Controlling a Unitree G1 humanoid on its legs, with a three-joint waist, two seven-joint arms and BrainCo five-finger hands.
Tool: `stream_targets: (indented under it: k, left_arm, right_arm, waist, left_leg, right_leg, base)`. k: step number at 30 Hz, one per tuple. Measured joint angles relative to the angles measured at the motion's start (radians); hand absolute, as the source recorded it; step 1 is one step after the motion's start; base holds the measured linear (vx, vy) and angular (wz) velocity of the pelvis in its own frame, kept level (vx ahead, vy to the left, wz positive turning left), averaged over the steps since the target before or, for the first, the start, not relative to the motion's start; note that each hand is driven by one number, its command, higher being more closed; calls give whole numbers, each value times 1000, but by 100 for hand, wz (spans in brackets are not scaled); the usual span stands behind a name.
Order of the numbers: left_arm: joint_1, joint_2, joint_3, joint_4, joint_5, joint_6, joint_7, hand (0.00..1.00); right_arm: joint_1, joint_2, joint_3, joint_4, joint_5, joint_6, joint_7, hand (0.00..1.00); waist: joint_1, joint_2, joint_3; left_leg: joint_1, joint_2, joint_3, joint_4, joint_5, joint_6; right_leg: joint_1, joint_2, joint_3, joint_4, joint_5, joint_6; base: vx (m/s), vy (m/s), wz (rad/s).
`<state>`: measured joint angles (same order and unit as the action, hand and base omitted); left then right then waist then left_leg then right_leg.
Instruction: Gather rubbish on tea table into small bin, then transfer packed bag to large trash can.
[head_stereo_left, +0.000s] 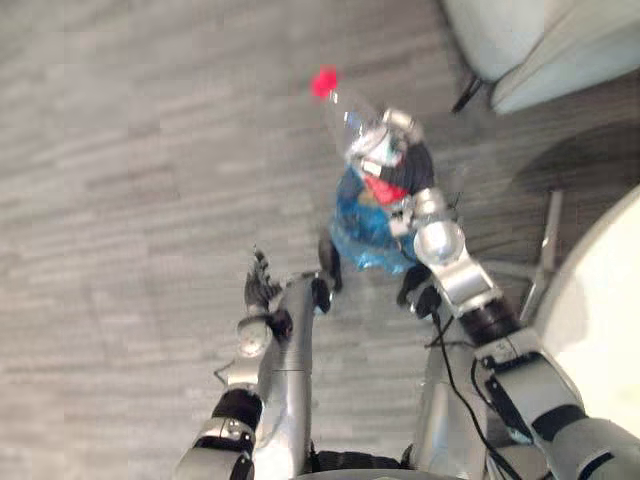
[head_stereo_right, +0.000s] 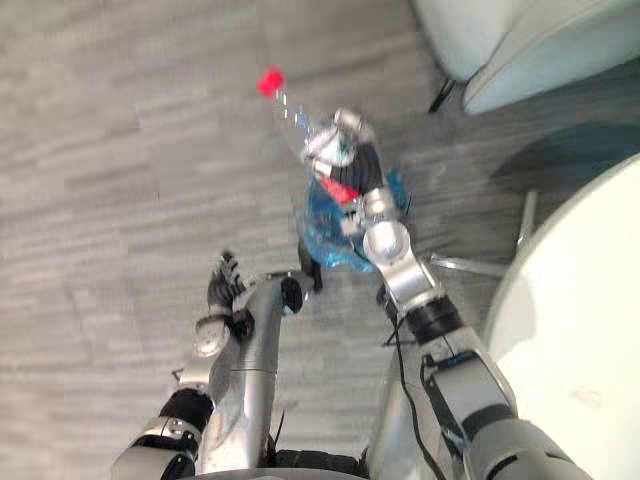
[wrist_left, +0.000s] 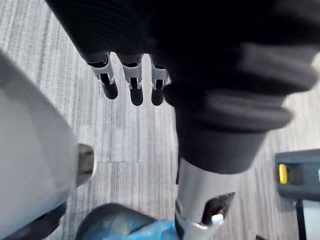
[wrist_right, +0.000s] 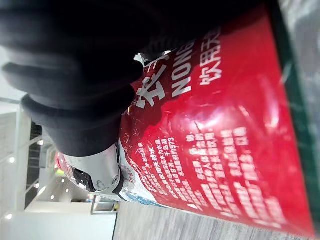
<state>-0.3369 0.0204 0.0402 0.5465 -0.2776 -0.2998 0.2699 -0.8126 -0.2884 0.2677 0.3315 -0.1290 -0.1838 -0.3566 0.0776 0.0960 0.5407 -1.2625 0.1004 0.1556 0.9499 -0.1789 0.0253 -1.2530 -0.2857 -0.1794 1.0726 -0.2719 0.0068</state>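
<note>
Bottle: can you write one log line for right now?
right hand: shut on bottle | blue bag: next to right hand | left hand: open, idle

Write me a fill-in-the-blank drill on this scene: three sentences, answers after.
1. The right hand is closed round a clear bottle with a ____ cap.
2. The bag below that hand is ____ in colour.
3. The left hand, fingers straight, holds ____.

Missing words: red; blue; nothing.
</note>
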Motion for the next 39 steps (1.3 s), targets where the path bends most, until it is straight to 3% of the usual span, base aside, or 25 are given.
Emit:
stream_targets:
  k: [4, 6, 12, 13, 22, 25, 28, 33, 39]
  left_arm:
    - [-17, 26, 12, -27, -25, -9, 13, 0]
    - [-18, 31, 12, -85, -47, 8, 15, 0]
    - [-35, 64, 12, -110, -64, 11, 14, 0]
    - [-35, 64, 12, -109, -64, 11, 14, 0]
    - [-37, 75, 11, -77, -61, 12, 14, 0]
    - [-35, 78, 19, -61, -39, 10, 16, 0]
    - [-35, 88, 33, -56, -19, 11, 17, 0]
    - [-33, 74, 24, -51, 14, 13, 14, 0]
    - [-35, 71, -3, -47, 35, 13, 13, 0]
  right_arm:
    - [-24, -20, -13, 11, 0, 14, -39, 100]
    - [-68, -35, -24, 89, 0, 19, -59, 100]
    - [-98, -45, -25, 205, -1, 51, -59, 100]
    - [-96, -45, -25, 206, -1, 56, -59, 0]
    - [-55, -29, -23, 206, -99, 59, -53, 0]
    - [-17, -3, -21, 177, -156, 63, -54, 0]
    - [84, 8, -12, 28, -235, 65, -56, 0]
    - [190, 5, 27, -49, -356, 46, -46, 0]
    - [231, -3, 94, -29, -479, 38, 28, 0]
  waist:
    - [11, 0, 0]
    - [21, 0, 0]
    - [19, 0, 0]
    - [19, 0, 0]
    - [12, -9, -5]
    - [-2, -25, -13]
    - [-11, -56, -29]
    - [-13, -94, -49]
    - [-15, -99, -53]
  left_leg:
    - [-111, 1, -1, 70, -5, 8]
    - [-160, 1, 0, 90, -4, 8]
    - [-205, 6, 2, 102, -1, 5]
    - [-205, 6, 2, 102, -1, 5]
    - [-179, 39, 1, 107, -1, 7]
    - [-157, 56, -2, 103, -2, 5]
    - [-136, 61, -9, 89, 1, 0]
    - [-87, 71, -8, 61, 3, -3]
    - [-73, 72, -12, 36, 6, -8]
  right_leg:
    - [-116, -9, 26, 78, -8, -3]
    - [-171, -9, 38, 103, -17, 9]
    - [-220, -9, 42, 121, -18, 6]
    - [-220, -9, 42, 121, -18, 6]
    - [-189, 24, 35, 106, -10, -7]
    - [-164, 40, 29, 87, -8, -10]
    - [-139, 45, 15, 73, -6, -12]
    - [-85, 59, 7, 34, -1, -14]
    - [-62, 60, -10, 8, 0, -15]
  base:
    - [-77, 10, 6]
    - [-75, 18, 3]
    - [-65, 29, 2]
    - [-38, 28, -3]
    - [-42, 22, -10]
    - [-52, 15, -17]
    - [-50, 12, -3]
    - [-26, 15, -6]
    - [-4, 8, 2]
